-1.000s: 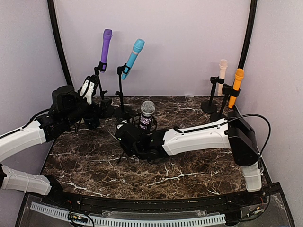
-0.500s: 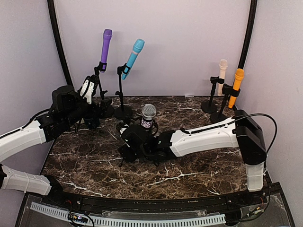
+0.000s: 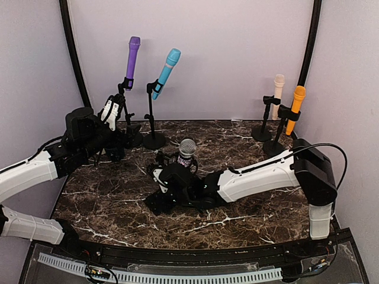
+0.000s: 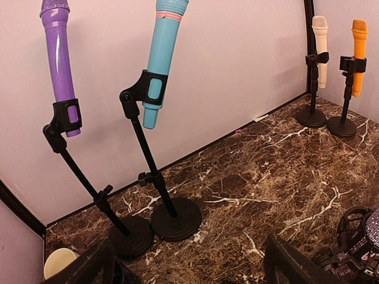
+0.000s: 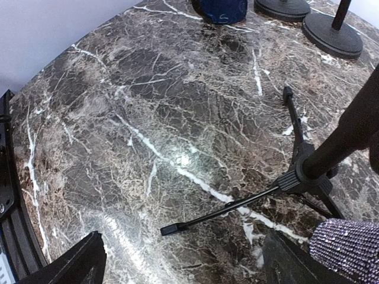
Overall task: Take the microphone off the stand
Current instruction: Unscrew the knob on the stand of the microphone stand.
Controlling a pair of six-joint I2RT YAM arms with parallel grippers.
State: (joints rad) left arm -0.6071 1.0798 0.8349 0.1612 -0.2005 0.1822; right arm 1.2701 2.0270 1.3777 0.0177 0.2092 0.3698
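A microphone point(image 3: 188, 148) sits on a tripod stand point(image 5: 299, 176) at the centre of the counter point(image 3: 249, 213). Behind it are a left pair of stands point(image 3: 151, 118) and a right pair of stands point(image 3: 265, 121).

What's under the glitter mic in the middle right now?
A black tripod stand, its legs spread on the marble table. From above, the right arm covers the post and legs below the glitter mic.

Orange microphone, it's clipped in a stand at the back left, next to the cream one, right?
No. The orange microphone is clipped in a stand next to the cream one, but at the back right, not the back left. The top external view shows it.
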